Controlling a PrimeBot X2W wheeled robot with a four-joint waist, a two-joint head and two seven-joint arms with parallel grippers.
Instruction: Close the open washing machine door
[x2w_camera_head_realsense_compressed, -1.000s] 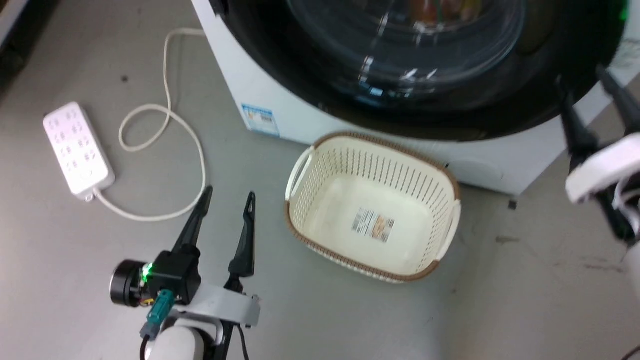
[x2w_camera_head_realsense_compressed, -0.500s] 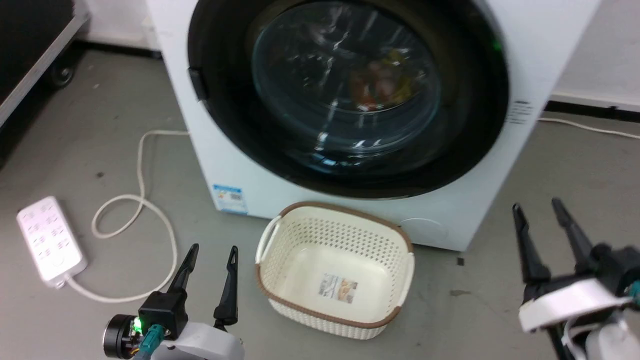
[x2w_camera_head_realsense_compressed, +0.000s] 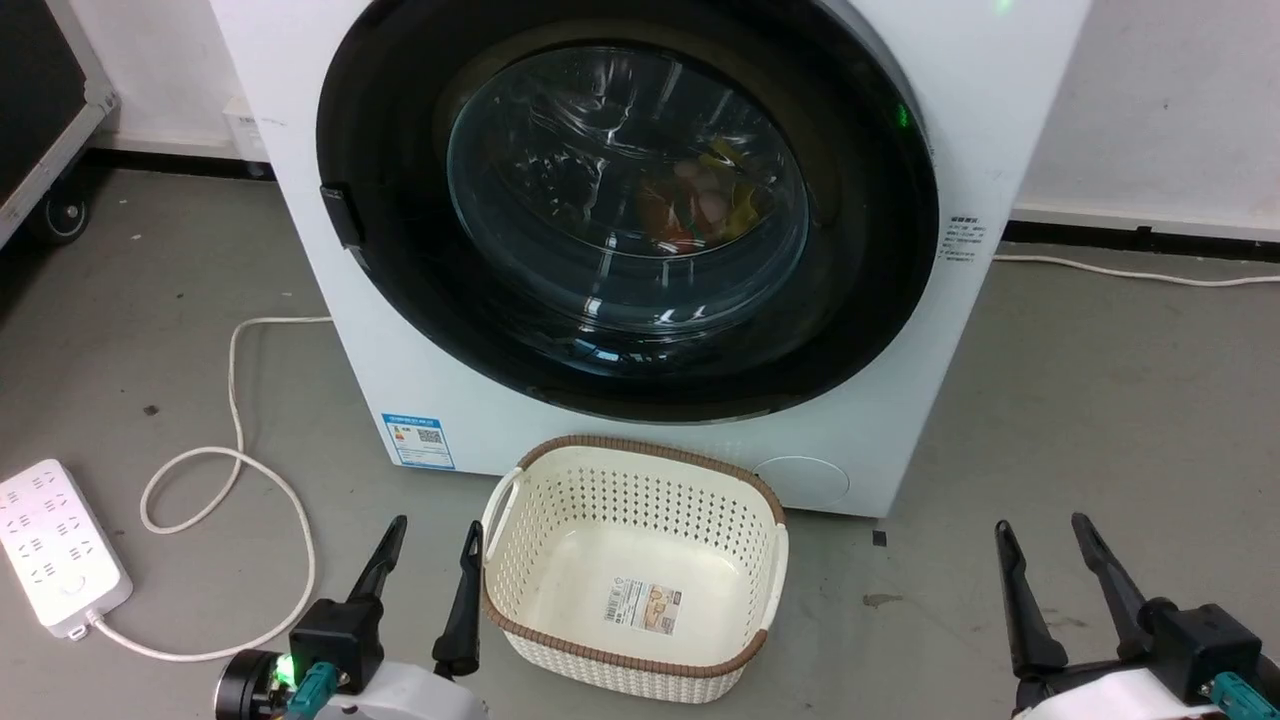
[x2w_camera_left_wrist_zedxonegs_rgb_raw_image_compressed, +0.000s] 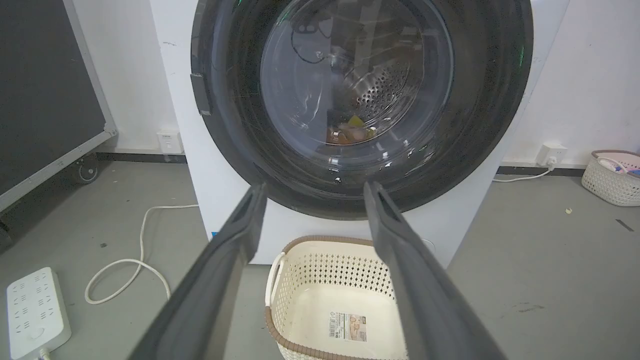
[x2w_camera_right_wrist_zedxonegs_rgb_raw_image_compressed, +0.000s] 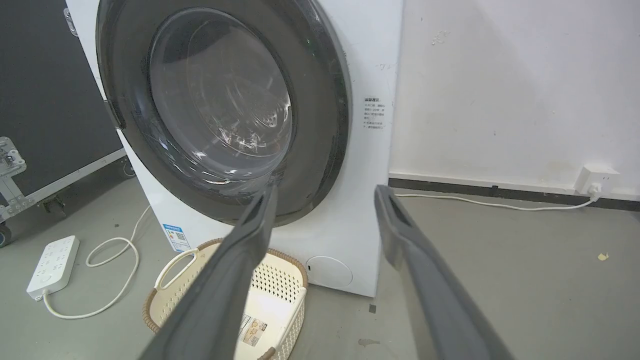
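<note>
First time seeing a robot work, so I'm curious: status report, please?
Left gripper, right gripper open, empty, low, clear of machine. Washing machine door looks shut, flush with the front. Empty basket on floor below door.

The grey floor (x2w_camera_head_realsense_compressed: 1100, 400) bears a white washer (x2w_camera_head_realsense_compressed: 480, 420), a cream basket (x2w_camera_head_realsense_compressed: 640, 495) just before it, and a power strip (x2w_camera_head_realsense_compressed: 55, 545) with a looped cord (x2w_camera_head_realsense_compressed: 235, 360).
</note>
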